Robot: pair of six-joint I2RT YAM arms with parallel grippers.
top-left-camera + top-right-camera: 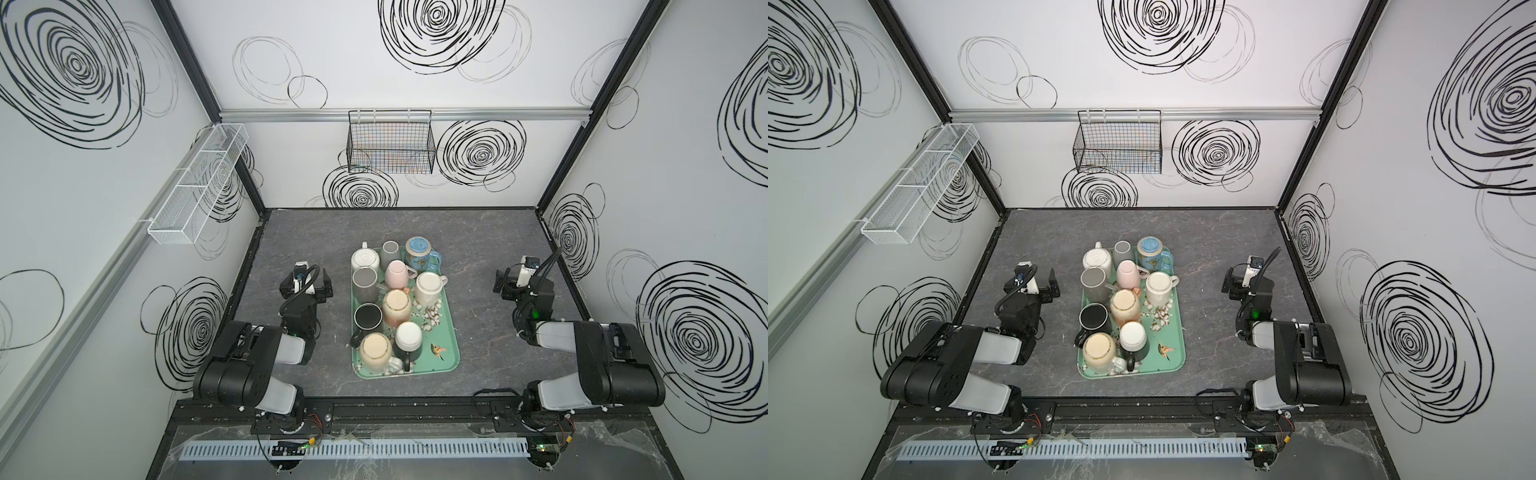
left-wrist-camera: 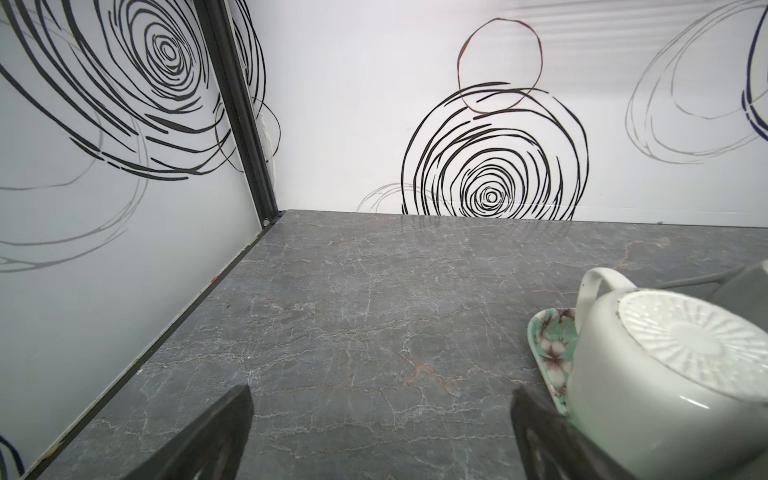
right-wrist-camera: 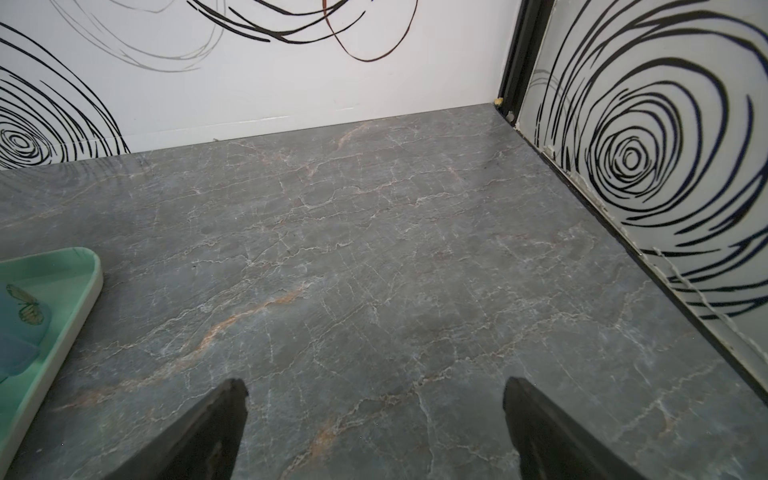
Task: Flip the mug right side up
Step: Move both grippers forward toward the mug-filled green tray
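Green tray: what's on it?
About ten mugs packed on the green tray; black mug is open side up, white ribbed mug is bottom up. Tray floor beneath them is hidden.

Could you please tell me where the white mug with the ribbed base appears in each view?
Top view: white mug at far left corner of the green tray.
Top view: white mug at that same corner.
Left wrist: white mug close up, on a tray corner beside one jaw.
Right wrist: not in it.
Shared landmark: green tray.
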